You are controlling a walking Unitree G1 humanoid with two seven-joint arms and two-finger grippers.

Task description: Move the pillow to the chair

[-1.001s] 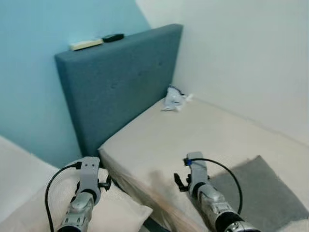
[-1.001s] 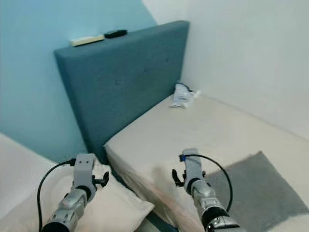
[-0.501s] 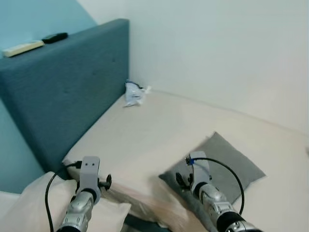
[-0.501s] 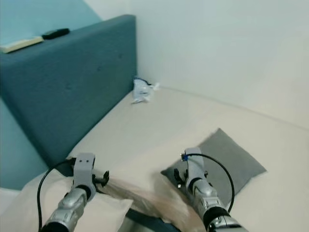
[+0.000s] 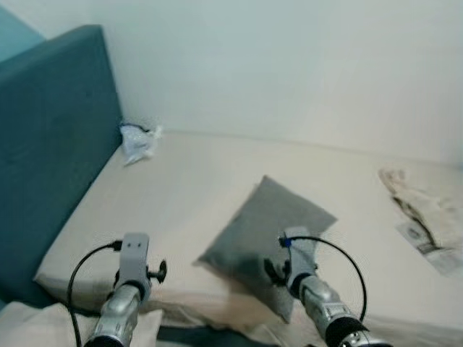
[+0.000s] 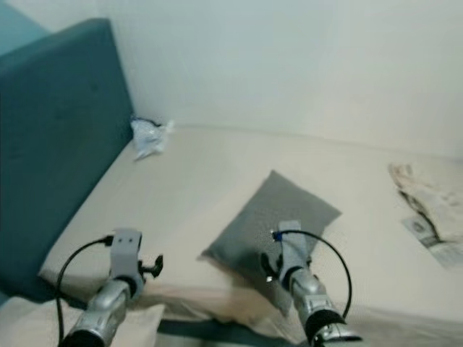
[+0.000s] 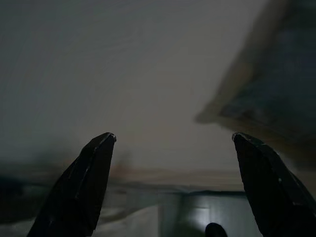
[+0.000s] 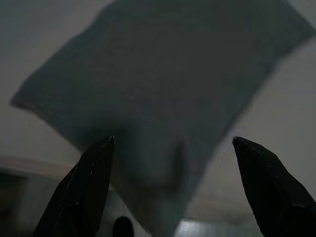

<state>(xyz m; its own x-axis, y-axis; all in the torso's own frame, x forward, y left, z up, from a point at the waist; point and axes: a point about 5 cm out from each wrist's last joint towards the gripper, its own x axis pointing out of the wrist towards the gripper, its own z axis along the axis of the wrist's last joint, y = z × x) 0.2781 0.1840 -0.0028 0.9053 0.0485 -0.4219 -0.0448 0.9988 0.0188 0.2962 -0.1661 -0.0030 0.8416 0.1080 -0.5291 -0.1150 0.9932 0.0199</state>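
While both arms reach forward, the right gripper (image 8: 173, 185) hovers over the gray pillow (image 5: 268, 228), fingers wide.

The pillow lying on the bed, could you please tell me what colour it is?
The pillow is plain grey; the right eye view shows it best.

Soft daylight, slight blur, wrist views perhaps underexposed

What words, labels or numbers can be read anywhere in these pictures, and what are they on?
None can be read.
The crumpled printed paper at the far right of the bed carries a round mark and print, too blurred to read.
The white wrapper by the headboard shows no legible text.
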